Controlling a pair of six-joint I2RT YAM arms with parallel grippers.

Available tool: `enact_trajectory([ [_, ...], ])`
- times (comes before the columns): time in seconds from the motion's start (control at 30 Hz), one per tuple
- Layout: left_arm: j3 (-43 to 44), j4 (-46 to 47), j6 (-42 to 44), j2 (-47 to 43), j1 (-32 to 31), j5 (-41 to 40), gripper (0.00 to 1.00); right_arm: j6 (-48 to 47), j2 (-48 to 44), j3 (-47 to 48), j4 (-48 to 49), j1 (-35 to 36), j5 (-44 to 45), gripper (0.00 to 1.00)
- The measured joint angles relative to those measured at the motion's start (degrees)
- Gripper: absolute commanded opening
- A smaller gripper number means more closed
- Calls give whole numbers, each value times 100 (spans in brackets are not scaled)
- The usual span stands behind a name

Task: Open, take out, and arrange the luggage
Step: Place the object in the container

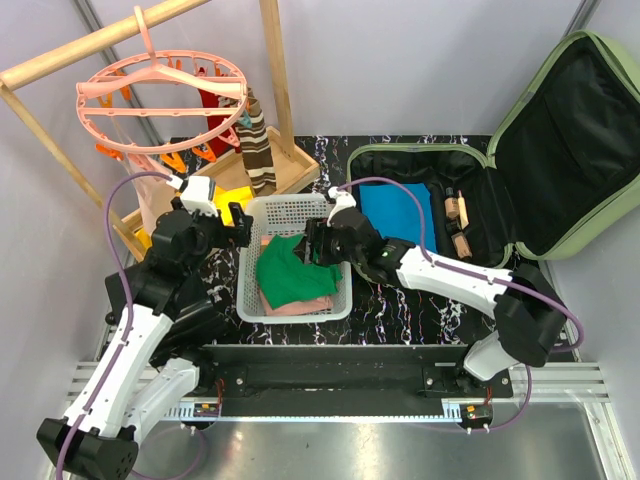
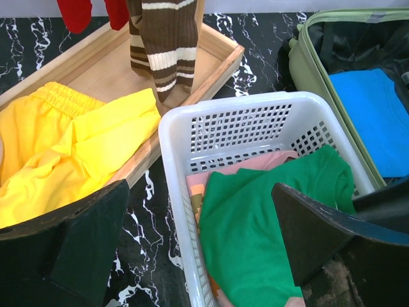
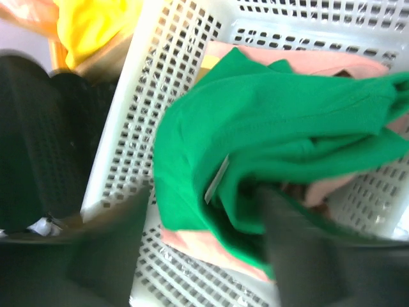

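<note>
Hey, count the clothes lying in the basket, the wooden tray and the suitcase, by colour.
Green garment: 1, in the basket
Pink garment: 1, under the green one
Yellow garment: 1, in the wooden tray
Blue garment: 1, in the luggage
Total: 4

right gripper [image 3: 206,220] blurred, luggage [image 2: 310,70] cut by edge

Green suitcase lies open at the right rear

The luggage [image 1: 500,200] is a large light-green hard-shell case with rounded corners and black fabric lining. It is unzipped and open: the base lies flat on the black marbled tabletop [image 1: 400,310], at the far right, and the lid leans up and back to the right, its lining bare. A folded blue garment [image 1: 395,215] lies in the base's left half
</note>
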Motion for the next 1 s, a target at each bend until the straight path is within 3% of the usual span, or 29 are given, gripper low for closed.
enact_trajectory([
  [0.03, 0, -4, -2, 17, 0, 13, 99, -155, -68, 11, -96, 0, -55, 99],
  [0.4, 0, 2, -9, 114, 2, 52, 99, -1471, -280, -317, -793, 0, -765, 100],
  [0.67, 0, 0, -35, 221, 0, 138, 99, -2439, -33, -400, -553, 11, -918, 100],
  [1.0, 0, -2, -33, 223, 2, 138, 99, -2887, 42, -42, -925, 22, -944, 99],
])
